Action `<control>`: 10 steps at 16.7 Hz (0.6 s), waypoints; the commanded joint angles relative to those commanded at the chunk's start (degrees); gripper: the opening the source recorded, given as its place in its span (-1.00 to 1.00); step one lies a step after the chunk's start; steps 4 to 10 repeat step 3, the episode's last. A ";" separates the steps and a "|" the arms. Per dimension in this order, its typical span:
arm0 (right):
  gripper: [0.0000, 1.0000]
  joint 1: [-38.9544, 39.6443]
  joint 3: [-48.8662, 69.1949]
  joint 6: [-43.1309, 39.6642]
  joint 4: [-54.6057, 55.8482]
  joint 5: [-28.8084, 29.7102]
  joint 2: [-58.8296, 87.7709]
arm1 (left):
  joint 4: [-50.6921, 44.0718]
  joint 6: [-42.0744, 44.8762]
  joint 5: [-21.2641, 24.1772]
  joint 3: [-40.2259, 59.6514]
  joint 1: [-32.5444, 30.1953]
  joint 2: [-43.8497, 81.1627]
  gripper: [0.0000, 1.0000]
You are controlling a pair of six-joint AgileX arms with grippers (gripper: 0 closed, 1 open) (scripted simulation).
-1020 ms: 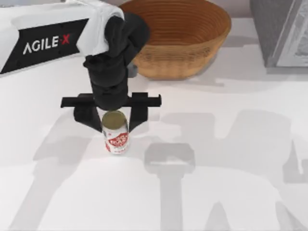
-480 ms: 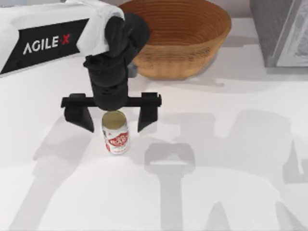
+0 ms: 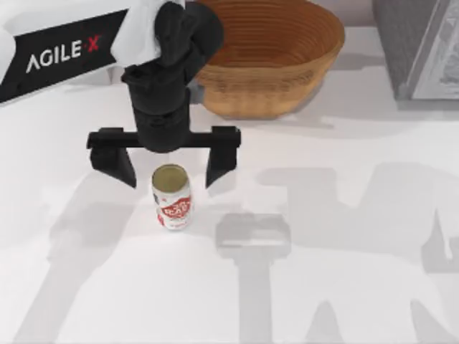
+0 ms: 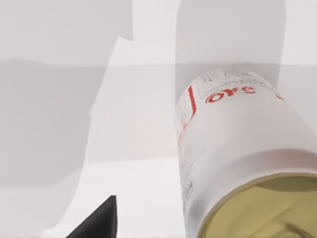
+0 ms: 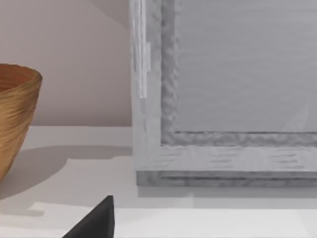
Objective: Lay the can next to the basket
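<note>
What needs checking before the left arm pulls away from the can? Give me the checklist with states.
1. Left end effector open, jaws apart: ok.
2. Fingers apart from the can: ok.
3. Can standing upright on the table: ok.
4. Can next to the basket: not ok, a stretch of table lies between them.
5. Can laid on its side: not ok.
6. Right end effector parked by the grey box: ok.

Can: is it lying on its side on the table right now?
No. The can stands upright on the table, gold top facing up, below the open left tool.
</note>
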 joint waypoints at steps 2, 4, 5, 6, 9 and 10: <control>1.00 0.00 0.00 0.00 0.00 0.00 0.00 | -2.56 -0.06 -0.01 2.08 0.07 -0.62 1.00; 1.00 0.00 0.00 0.00 0.00 0.00 0.00 | -3.03 -0.06 -0.03 2.55 0.06 -0.75 1.00; 1.00 0.00 0.00 0.00 0.00 0.00 0.00 | -3.03 -0.06 -0.03 2.55 0.06 -0.75 1.00; 1.00 0.00 0.00 0.00 0.00 0.00 0.00 | -3.03 -0.06 -0.03 2.55 0.06 -0.75 1.00; 1.00 0.00 0.00 0.00 0.00 0.00 0.00 | -3.03 -0.06 -0.03 2.55 0.06 -0.75 1.00; 1.00 0.00 0.00 0.00 0.00 0.00 0.00 | -3.03 -0.06 -0.03 2.55 0.06 -0.75 1.00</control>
